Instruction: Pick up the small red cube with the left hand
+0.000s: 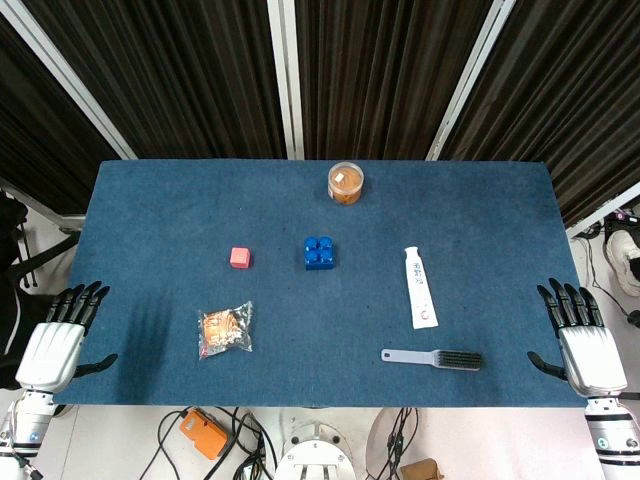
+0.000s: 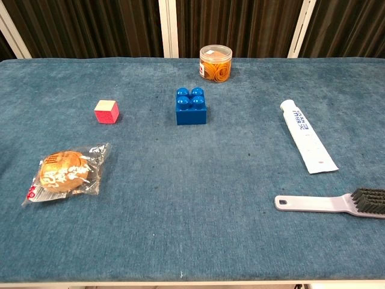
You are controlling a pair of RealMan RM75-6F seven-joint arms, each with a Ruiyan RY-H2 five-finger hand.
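My left hand (image 1: 55,340) hovers at the near left edge of the blue-covered table (image 1: 480,215), fingers (image 1: 82,300) stretched forward and spread, thumb out to the side, holding nothing. My right hand (image 1: 585,345) mirrors it at the near right edge, likewise spread wide and empty; neither hand shows in the chest view.

The small red cube (image 1: 240,257) sits on the cloth left of centre, well apart from my left hand and farther from me than it. From the chest view the cube (image 2: 106,111) shows a pale top face and red sides, standing flat and square. Just to its right, with a gap between them, is a blue toy building brick (image 1: 319,252) with four round studs on top (image 2: 191,106).

Nearer to me than the cube lies a clear plastic packet holding a round bun (image 1: 225,330), printed with red lettering, lying flat (image 2: 65,173). At the far middle of the table stands a small clear round tub (image 1: 345,183) filled with orange rubber bands (image 2: 215,63).

On the right half, a white toothpaste tube (image 1: 420,288) lies lengthwise, its cap end pointing away from me (image 2: 305,143). Nearer to me than the tube, a grey brush (image 1: 432,357) with dark bristles lies crosswise, handle toward the centre and bristle head toward my right hand (image 2: 329,203).

Dark pleated curtains (image 1: 200,70) hang behind the table.
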